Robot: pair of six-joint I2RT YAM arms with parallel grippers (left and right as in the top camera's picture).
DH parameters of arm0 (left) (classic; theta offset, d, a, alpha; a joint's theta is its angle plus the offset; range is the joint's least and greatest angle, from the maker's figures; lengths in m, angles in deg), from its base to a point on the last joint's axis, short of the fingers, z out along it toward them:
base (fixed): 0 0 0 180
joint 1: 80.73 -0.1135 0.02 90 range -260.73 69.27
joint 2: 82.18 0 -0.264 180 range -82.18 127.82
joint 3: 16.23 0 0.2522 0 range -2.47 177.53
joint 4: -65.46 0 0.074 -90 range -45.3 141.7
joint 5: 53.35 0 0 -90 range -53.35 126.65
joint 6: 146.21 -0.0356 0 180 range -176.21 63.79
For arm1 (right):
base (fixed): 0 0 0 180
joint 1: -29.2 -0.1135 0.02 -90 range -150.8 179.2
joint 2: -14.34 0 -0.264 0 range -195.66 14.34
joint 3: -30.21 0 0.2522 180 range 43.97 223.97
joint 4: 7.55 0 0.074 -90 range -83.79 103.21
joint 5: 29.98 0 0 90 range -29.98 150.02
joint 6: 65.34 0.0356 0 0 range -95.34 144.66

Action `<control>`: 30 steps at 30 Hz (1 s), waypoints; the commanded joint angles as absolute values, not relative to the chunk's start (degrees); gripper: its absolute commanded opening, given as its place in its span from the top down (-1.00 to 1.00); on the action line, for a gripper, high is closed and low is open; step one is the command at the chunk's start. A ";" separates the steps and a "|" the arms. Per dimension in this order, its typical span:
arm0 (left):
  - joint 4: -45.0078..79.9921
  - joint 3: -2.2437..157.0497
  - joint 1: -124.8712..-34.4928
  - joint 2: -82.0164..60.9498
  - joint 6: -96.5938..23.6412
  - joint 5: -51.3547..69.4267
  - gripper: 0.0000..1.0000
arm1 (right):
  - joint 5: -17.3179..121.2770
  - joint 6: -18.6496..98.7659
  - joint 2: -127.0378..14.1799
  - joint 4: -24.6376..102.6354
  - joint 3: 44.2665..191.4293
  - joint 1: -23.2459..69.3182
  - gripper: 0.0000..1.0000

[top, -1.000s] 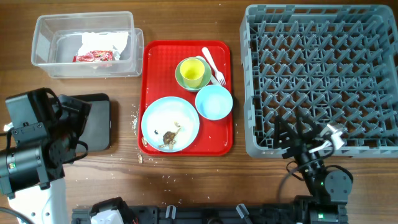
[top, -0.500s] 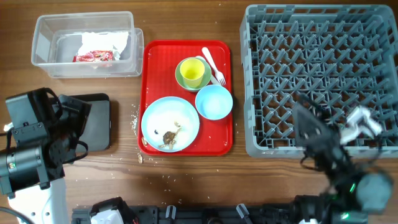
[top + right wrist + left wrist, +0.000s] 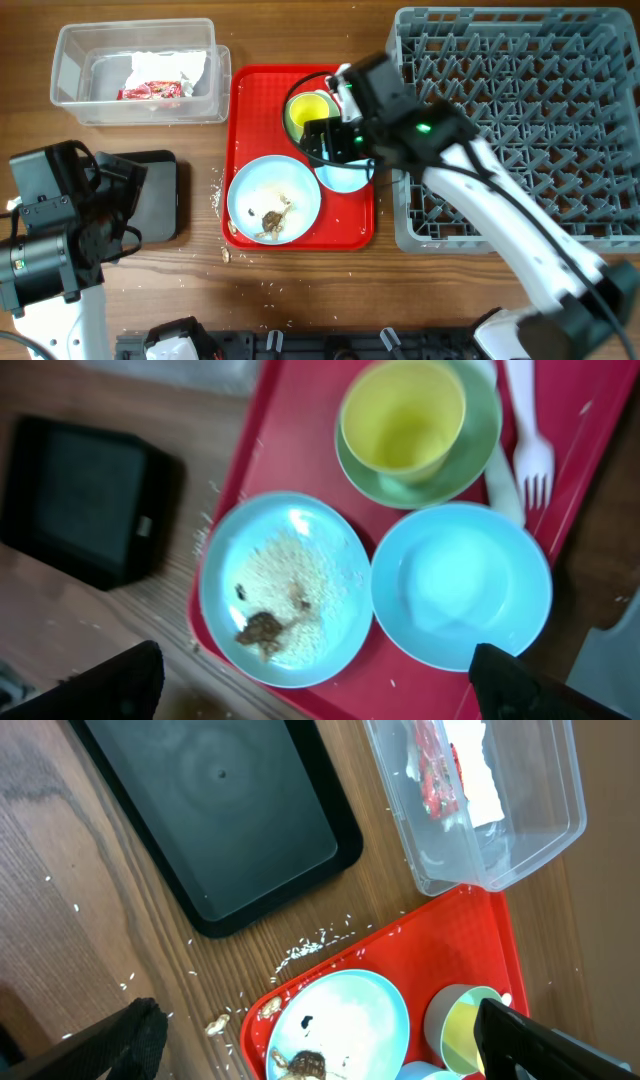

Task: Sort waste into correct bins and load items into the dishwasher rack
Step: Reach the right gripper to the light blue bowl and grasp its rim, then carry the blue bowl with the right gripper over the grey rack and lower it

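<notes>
Both sets of jaws spread wide, gripping nothing. Left gripper beside black tray. Right gripper above red tray holding plate, light blue bowl, cup. Wrapper and napkin in clear tub, far left.

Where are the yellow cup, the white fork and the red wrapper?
yellow cup [image 3: 403, 415], right wrist view, on its inside bottom.
white fork [image 3: 534, 460], right wrist view, on its head by the prongs.
red wrapper [image 3: 150, 91], overhead view, on its middle.
</notes>
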State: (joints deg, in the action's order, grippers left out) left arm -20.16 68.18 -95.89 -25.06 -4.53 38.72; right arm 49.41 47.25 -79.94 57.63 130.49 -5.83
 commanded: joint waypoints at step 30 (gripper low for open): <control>-19.94 68.14 -96.13 -25.06 -5.23 39.50 -0.99 | 67.99 64.76 -105.14 47.18 130.19 -12.86 0.42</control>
